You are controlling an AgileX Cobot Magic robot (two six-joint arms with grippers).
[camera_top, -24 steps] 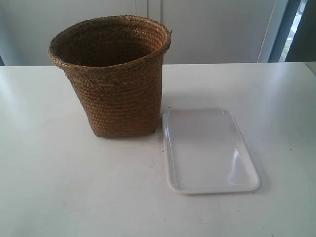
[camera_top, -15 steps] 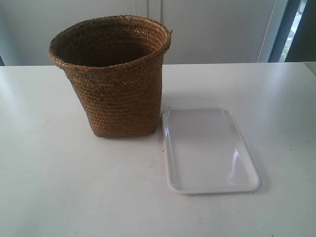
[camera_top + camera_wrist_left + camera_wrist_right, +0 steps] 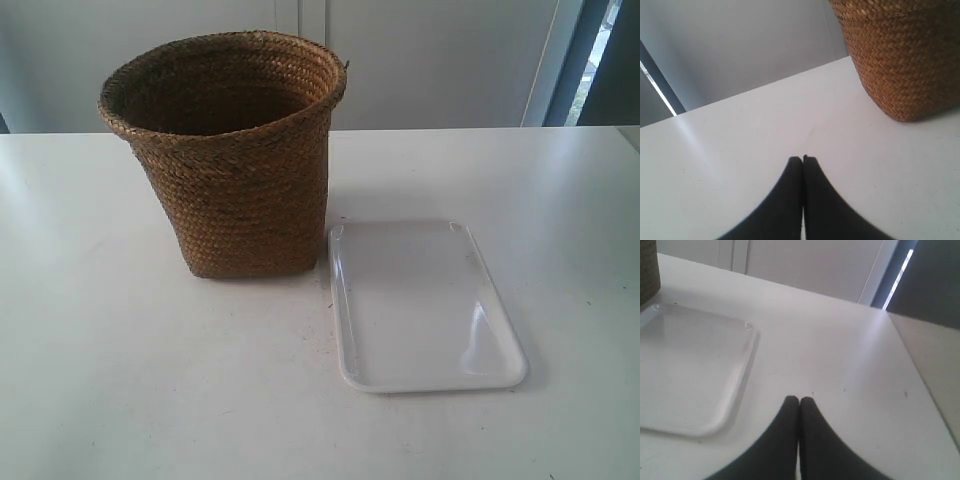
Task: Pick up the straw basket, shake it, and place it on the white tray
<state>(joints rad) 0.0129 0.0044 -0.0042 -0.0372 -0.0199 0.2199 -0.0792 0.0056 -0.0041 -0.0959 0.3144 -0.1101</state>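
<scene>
Nothing has shifted since the earlier frames: the straw basket (image 3: 235, 160) stands upright on the white table (image 3: 150, 380), just beside the white tray (image 3: 425, 305), not on it. The left gripper (image 3: 803, 159) and the right gripper (image 3: 799, 400) hang over the tabletop, jaws pressed together, empty. A pale wall (image 3: 430, 60) rises behind.

A white table (image 3: 150, 380) spans the scene from near to far, its matte top marked by a few tiny dark specks (image 3: 318, 342) near the middle. Beyond its far edge stands a pale grey wall (image 3: 430, 60) with a vertical seam (image 3: 300, 18). At the far right, a dark frame (image 3: 585, 60) borders a bright window strip (image 3: 606, 40).
</scene>
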